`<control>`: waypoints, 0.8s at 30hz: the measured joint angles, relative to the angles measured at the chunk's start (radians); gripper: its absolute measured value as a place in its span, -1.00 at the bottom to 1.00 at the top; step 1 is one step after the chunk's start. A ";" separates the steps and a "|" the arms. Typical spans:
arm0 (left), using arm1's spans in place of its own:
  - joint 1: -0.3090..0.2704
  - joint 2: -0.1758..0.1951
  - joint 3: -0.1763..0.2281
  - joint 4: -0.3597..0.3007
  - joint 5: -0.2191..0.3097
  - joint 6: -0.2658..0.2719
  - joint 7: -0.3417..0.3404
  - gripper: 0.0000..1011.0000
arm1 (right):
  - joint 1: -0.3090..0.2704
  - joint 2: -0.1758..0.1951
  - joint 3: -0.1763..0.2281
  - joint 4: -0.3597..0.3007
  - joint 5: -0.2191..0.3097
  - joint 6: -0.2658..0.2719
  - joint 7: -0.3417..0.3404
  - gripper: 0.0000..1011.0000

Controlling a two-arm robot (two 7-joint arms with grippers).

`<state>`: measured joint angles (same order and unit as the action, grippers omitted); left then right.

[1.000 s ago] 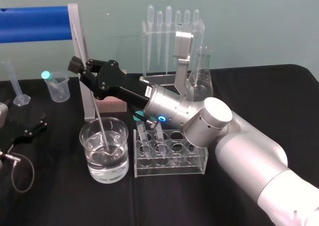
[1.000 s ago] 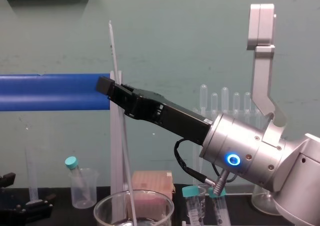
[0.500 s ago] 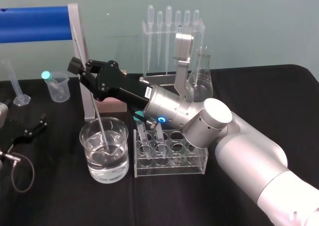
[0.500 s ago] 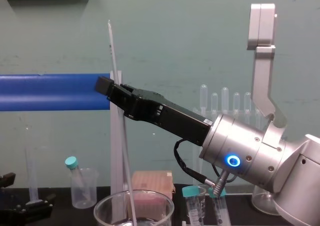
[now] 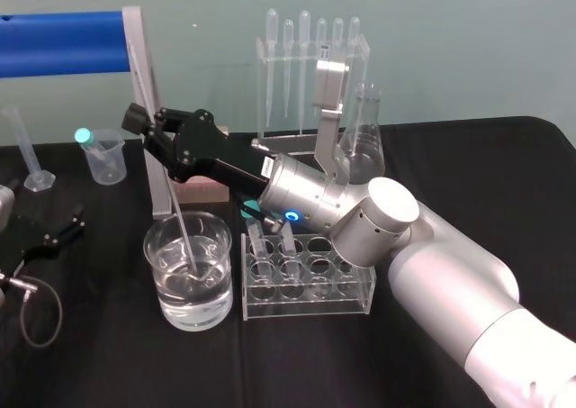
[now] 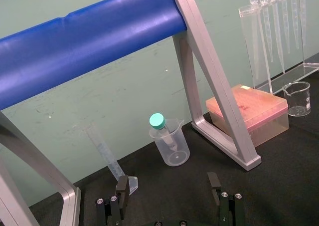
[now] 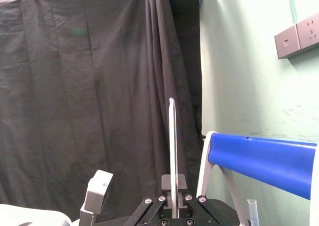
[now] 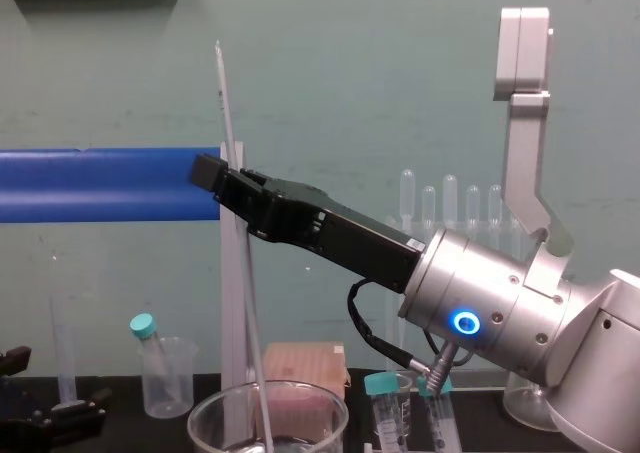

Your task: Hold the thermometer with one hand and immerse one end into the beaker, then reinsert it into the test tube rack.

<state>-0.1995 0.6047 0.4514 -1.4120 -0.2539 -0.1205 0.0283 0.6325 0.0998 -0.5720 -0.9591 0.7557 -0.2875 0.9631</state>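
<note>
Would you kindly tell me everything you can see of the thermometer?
The thermometer is a long, thin, straight whitish rod, glass by its look. It stands tilted, top leaning to the robot's left. The right gripper is shut on its upper part, above the beaker; its lower end dips into the beaker's water. The left gripper lies apart, not touching it.

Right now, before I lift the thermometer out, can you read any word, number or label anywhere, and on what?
No text can be read.
Small white sticker on the black right gripper: too small to read.
Long thin whitish glass thermometer, gripped with its lower end in the wide clear glass beaker: scale marks too faint.
Clear plastic measuring cylinder: markings blurred.
</note>
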 joint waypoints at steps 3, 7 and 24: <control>0.000 0.000 0.000 0.000 0.000 0.000 0.000 0.99 | 0.000 0.000 0.000 0.000 0.000 0.000 0.000 -0.89; 0.000 0.000 0.000 0.000 0.000 0.000 0.000 0.99 | 0.000 0.000 0.000 0.000 0.000 0.000 -0.001 -0.89; 0.000 0.000 0.000 0.000 0.000 0.000 0.000 0.99 | 0.000 0.000 0.000 0.000 0.000 0.001 -0.001 -0.89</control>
<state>-0.1995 0.6047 0.4514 -1.4120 -0.2539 -0.1205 0.0283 0.6326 0.0999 -0.5722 -0.9591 0.7558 -0.2868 0.9621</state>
